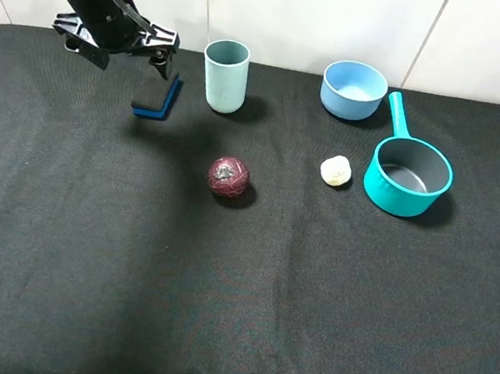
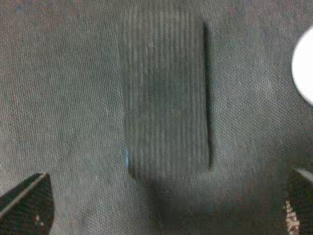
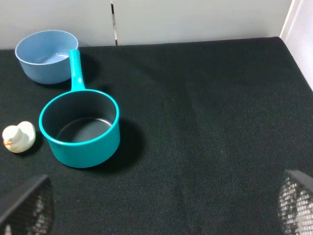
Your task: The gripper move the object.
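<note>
The flat rectangular sponge with black top and blue base (image 1: 156, 96) lies on the black cloth table (image 1: 233, 297), just beneath the left black-fingered tool (image 1: 129, 49), whose fingers spread wide, gripping nothing.

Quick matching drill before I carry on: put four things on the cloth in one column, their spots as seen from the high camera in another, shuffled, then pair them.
1. sponge
2. red ball
3. saucepan
4. blue bowl

a. far edge, right of the cup
b. under the left gripper
c. right side, handle pointing away
d. mid-cloth, nearer than the cup

Pairs: 1-b, 2-d, 3-c, 4-a
</note>
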### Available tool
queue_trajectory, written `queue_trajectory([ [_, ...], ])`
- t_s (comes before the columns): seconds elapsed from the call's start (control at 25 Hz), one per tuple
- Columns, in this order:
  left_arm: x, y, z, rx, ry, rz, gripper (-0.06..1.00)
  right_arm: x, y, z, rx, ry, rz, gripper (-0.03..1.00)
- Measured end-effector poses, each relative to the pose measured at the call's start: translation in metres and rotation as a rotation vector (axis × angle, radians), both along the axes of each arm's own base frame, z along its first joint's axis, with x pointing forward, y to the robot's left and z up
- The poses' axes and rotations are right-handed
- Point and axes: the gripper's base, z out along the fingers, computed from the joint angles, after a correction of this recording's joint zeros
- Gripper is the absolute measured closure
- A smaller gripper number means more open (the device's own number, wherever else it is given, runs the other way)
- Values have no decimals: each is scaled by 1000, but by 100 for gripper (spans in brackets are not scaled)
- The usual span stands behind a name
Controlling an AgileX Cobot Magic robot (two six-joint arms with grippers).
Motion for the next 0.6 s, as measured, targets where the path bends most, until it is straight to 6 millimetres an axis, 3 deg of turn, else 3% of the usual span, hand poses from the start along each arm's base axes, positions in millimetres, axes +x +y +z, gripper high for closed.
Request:
queue_trajectory([
  [0.6,-33,3,44,-19,141,-48,-4,0,0,0,0,0,0,27],
])
